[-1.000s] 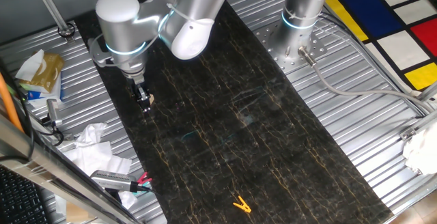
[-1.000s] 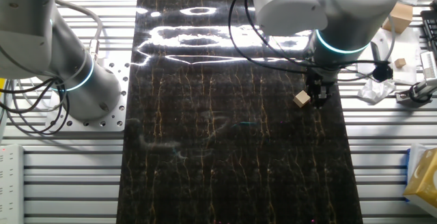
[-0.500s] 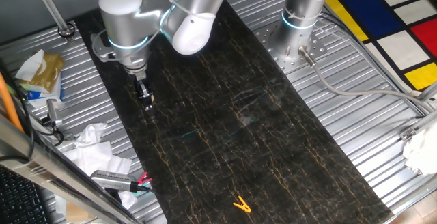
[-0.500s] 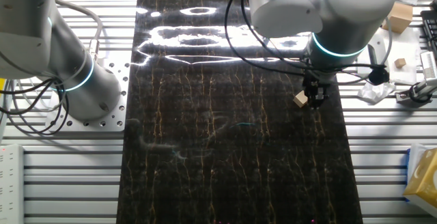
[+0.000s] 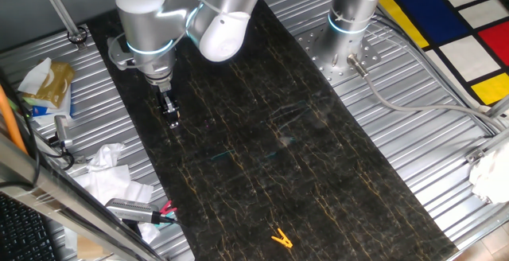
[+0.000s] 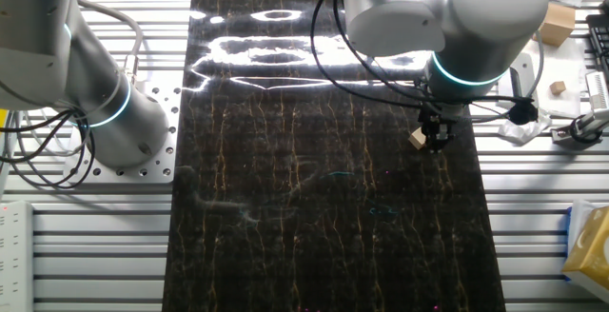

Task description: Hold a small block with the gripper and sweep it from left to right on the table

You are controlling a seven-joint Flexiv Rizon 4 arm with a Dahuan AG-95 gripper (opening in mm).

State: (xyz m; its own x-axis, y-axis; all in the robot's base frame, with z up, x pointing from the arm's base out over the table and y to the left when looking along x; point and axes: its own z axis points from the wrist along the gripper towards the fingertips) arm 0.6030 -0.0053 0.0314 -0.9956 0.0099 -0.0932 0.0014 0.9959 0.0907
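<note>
Since the earlier pictures the gripper (image 5: 171, 120) has hardly moved, and the small block stays with it, keeping its place against the finger tips.

One fixed view: the table (image 5: 262, 142) is a long black slab with thin gold veins, smooth and faintly glossy, framed by ribbed grey metal. The gripper hangs from a rounded silver arm with a light-blue ring, its narrow black fingers pointing down onto the slab near the long edge beside the clutter. The small block cannot be made out here; the fingers hide it. A yellow clip-like thing (image 5: 280, 238) lies flat far down the tabletop, well apart from the gripper. Crumpled white paper (image 5: 107, 169) rests on the ribbed metal beyond the near edge.

The other fixed view: the gripper (image 6: 438, 137) stands upright close to the tabletop's right long edge. The small block (image 6: 418, 139), a pale tan wooden cube with crisp corners, sits on the table (image 6: 285, 207) touching the finger tips on their left side. The jaws stand nearly closed; whether they pinch the cube or merely press beside it I cannot tell. A second silver arm's base (image 6: 114, 126) is bolted to a perforated plate off the left edge.
</note>
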